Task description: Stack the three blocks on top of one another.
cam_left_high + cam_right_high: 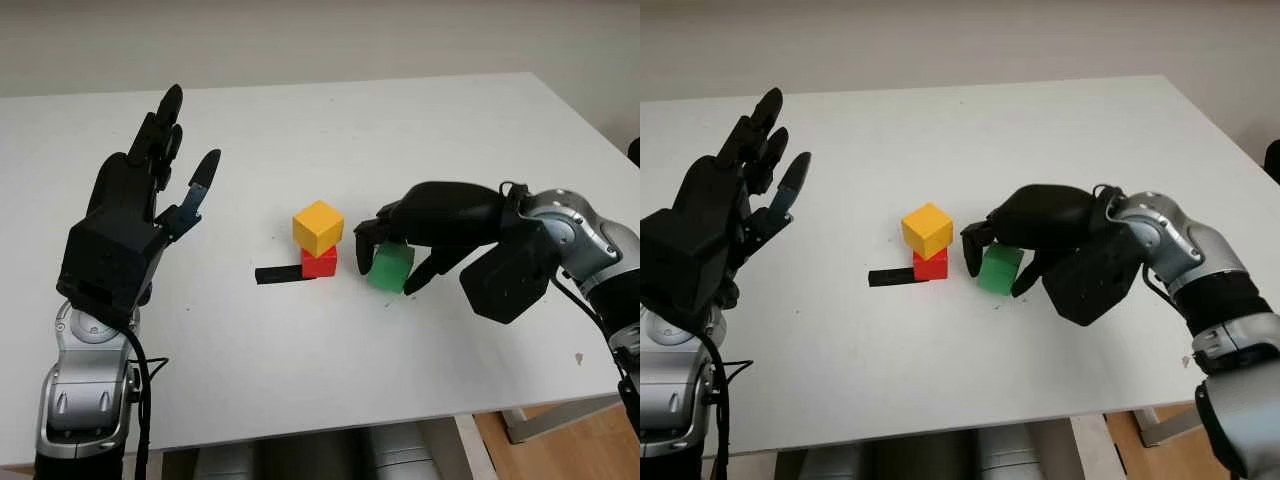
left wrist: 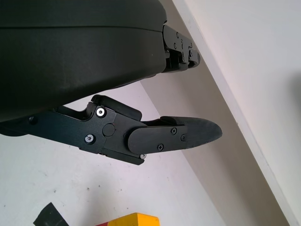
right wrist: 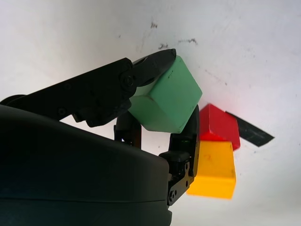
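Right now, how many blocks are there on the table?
3. The yellow block sits on the red block mid-table. The green block is just beside them, gripped in the right hand.

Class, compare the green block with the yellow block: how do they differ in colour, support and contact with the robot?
The green block is green; the yellow block is yellow. The green block is gripped in the right hand; no hand touches the yellow block. The yellow block sits on the red block; the green block is beside that stack. Both are cubes of similar size.
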{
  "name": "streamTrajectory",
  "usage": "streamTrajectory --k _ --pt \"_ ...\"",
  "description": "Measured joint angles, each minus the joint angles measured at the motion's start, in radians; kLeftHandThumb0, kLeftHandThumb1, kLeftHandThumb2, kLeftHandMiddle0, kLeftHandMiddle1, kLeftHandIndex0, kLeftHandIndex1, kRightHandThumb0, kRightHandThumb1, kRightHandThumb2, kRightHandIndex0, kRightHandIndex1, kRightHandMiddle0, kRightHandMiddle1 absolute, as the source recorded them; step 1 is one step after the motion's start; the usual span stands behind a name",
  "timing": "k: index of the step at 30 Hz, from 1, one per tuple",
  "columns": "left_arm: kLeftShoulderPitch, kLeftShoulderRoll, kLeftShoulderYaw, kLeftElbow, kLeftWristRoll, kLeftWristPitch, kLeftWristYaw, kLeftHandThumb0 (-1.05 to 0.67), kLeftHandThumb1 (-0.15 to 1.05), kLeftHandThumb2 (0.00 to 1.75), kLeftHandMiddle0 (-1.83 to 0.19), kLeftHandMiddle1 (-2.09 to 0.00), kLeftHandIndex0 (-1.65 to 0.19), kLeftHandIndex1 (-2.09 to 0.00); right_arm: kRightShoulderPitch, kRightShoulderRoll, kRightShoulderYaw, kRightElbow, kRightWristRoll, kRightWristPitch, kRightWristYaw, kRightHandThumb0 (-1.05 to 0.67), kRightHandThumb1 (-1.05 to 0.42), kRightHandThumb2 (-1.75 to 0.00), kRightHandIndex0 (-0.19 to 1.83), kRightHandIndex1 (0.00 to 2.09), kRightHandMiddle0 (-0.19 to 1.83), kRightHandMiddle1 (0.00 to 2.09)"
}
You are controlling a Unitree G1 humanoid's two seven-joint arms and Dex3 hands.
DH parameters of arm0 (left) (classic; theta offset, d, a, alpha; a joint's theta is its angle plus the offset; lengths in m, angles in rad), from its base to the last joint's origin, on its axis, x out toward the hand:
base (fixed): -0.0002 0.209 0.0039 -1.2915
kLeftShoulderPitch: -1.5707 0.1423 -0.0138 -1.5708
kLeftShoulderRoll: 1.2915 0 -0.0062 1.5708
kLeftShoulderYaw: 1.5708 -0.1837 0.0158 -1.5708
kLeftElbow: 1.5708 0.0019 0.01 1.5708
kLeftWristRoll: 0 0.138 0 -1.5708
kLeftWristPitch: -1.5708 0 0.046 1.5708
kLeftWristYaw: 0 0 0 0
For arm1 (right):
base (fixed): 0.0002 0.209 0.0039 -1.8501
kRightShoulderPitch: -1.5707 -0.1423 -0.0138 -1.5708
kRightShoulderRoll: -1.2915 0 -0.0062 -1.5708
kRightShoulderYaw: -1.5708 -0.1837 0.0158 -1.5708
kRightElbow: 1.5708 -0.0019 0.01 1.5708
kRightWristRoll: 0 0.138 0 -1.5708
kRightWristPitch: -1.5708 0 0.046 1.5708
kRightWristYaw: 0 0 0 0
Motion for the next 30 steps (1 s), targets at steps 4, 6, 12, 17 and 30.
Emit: streamTrajectory --k 4,6,12,17,30 --pt "0.000 0.000 -0.001 0.000 0.005 0.000 0.001 -0.63 1.05 0.45 -0.16 -0.06 -0.11 -0.08 -0.033 -0.015 -0.015 -0.055 0.022 0.077 0.082 -0.23 -0.96 -0.05 0.51 1.07 0.47 1.19" --pt "0.000 0.000 -0.002 0.000 0.005 0.000 0.000 -0.62 1.05 0.45 -0.16 -0.05 -0.11 -0.08 -0.045 -0.021 -0.021 -0.067 0.019 0.086 0.089 -0.24 -0.96 -0.05 0.50 1.09 0.46 1.22" --pt "0.000 0.002 -0.005 0.000 0.015 0.001 0.000 -0.62 1.05 0.46 -0.16 -0.06 -0.11 -0.08 -0.075 -0.035 -0.036 -0.068 -0.001 0.125 0.089 -0.20 -0.94 -0.05 0.51 1.03 0.47 1.11" --pt "0.000 0.002 -0.006 0.001 0.016 0.001 0.000 -0.63 1.05 0.45 -0.16 -0.06 -0.11 -0.08 -0.138 -0.040 -0.046 -0.068 -0.055 0.165 0.070 -0.20 -0.94 -0.05 0.50 1.15 0.49 1.07" --pt "0.000 0.002 -0.003 0.001 0.014 0.001 0.001 -0.63 1.05 0.45 -0.17 -0.06 -0.11 -0.08 -0.280 -0.002 -0.069 0.023 -0.119 0.073 -0.190 -0.26 -0.87 -0.05 0.66 1.01 0.64 1.11"
